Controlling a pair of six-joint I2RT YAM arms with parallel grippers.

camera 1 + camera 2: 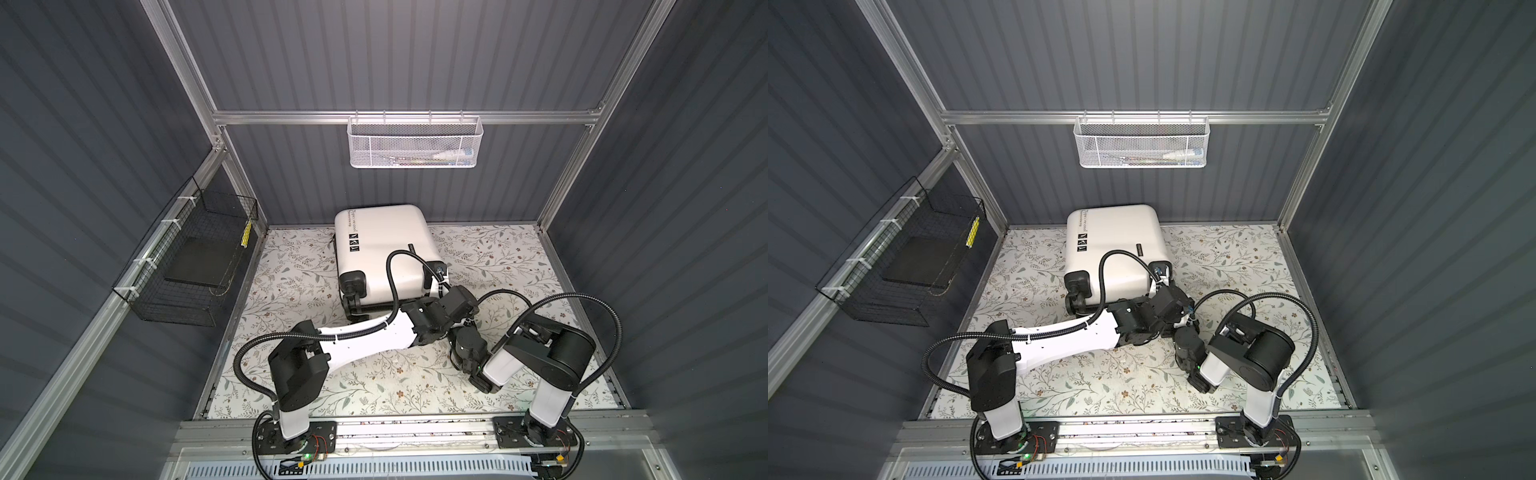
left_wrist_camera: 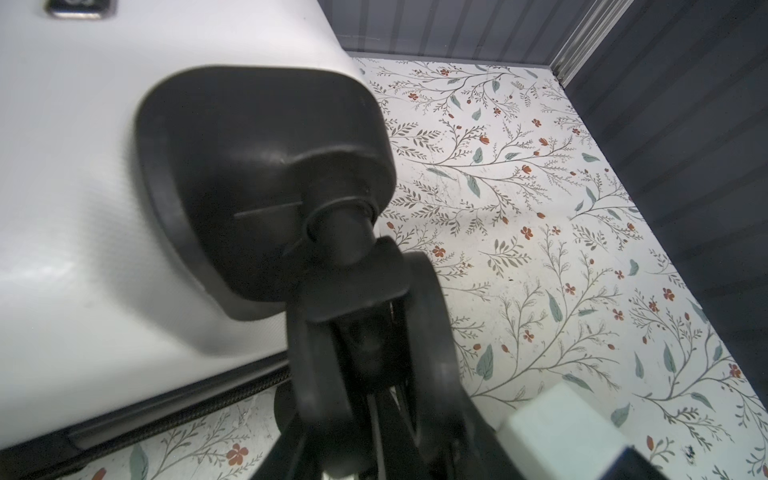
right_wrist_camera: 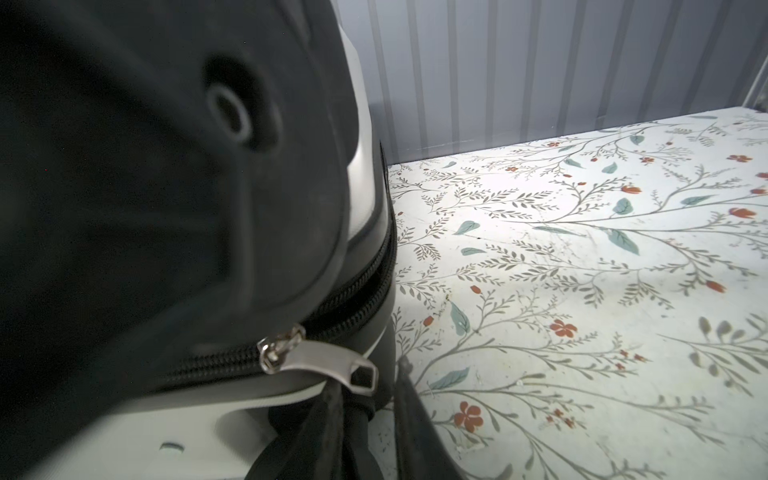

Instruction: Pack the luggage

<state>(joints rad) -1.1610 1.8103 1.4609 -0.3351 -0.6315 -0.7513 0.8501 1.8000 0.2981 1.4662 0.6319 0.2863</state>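
Note:
The luggage (image 1: 382, 245) (image 1: 1113, 237) lies flat and closed at the back of the floral table, wheels toward me. My left gripper (image 1: 441, 286) (image 2: 374, 419) is at its front right corner. In the left wrist view the black caster wheel (image 2: 432, 332) under the corner housing (image 2: 257, 166) runs down between the jaws, which grip it. My right gripper (image 3: 369, 386) sits low beside the same corner, under the left wrist in both top views. The tip of the silver zipper pull (image 3: 320, 360) lies between its fingers (image 3: 328, 419), which stand narrowly apart with table showing between them.
A white mesh basket (image 1: 415, 143) with small items hangs on the back wall. A black wire basket (image 1: 191, 257) holding a dark flat thing hangs on the left wall. The floral table (image 1: 519, 270) is walled on three sides.

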